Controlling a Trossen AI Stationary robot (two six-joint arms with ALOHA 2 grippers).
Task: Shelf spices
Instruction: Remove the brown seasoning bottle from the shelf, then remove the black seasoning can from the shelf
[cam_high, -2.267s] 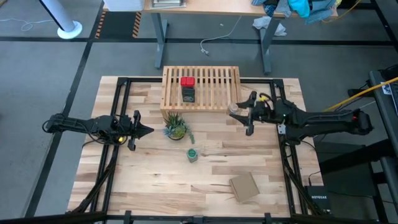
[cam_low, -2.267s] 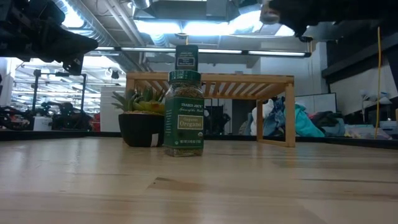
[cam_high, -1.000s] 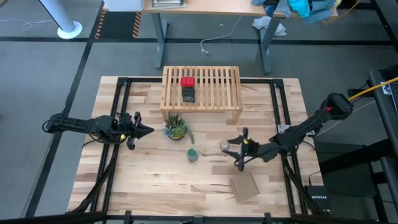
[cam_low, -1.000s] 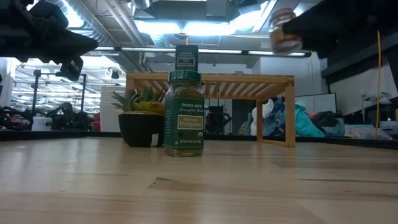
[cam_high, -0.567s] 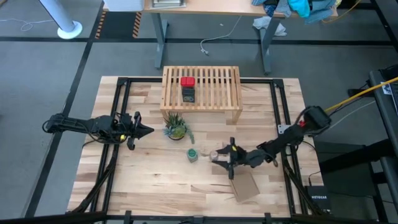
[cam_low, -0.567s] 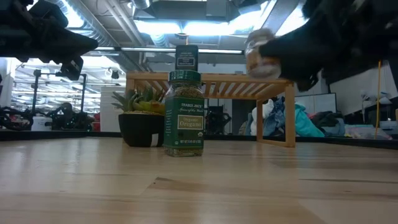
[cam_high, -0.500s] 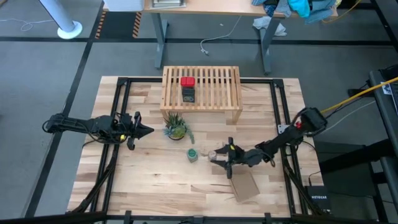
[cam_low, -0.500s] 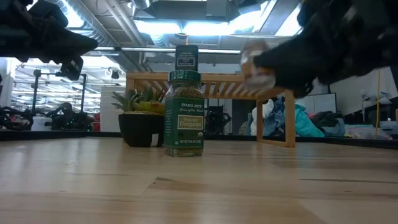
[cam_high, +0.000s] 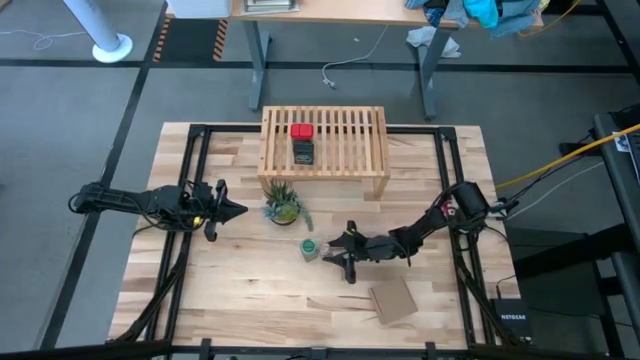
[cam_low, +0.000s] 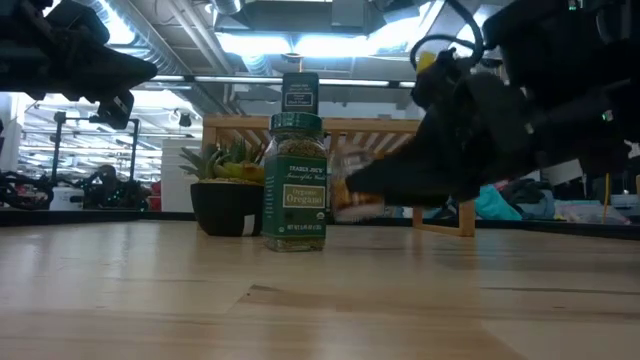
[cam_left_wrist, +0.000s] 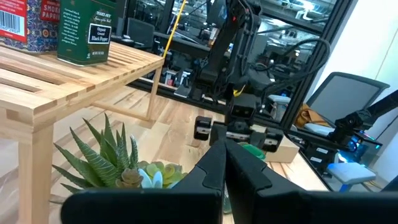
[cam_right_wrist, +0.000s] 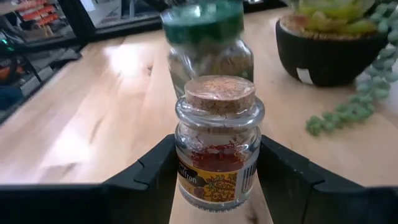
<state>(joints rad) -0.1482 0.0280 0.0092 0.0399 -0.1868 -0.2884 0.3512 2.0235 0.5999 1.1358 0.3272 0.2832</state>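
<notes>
The shelf (cam_high: 323, 140) stands at the table's far side with a red tin (cam_high: 301, 131) and a dark tin (cam_high: 303, 152) on its slats. A green-capped jar (cam_high: 310, 249) stands upright on the table near the middle. Just to its right my right gripper (cam_high: 338, 255) is shut on a tiny clear jar with a cork stopper (cam_right_wrist: 217, 143), which also shows low over the table in the low view (cam_low: 355, 200). My left gripper (cam_high: 238, 210) waits shut at the table's left, holding nothing. My right gripper pinches the tiny jar's glass body (cam_right_wrist: 186, 171) between its two fingers, one on each side, below the neck. The fingers come nearly level from the table's right, slanting a little down. The jar stays upright, cork up, a little above the table beside the green-capped jar (cam_right_wrist: 208, 43).
A small potted plant (cam_high: 283, 205) stands between the shelf's left leg and the green-capped jar. A flat cardboard piece (cam_high: 392, 300) lies near the table's front right. Bare wood lies in front of and left of the green-capped jar.
My right gripper has carried the tiny jar down and toward the table's left, from the right of the table's middle to just beside the green-capped jar. It has sunk from well above the table to just over it, with the jar still between its fingers.
</notes>
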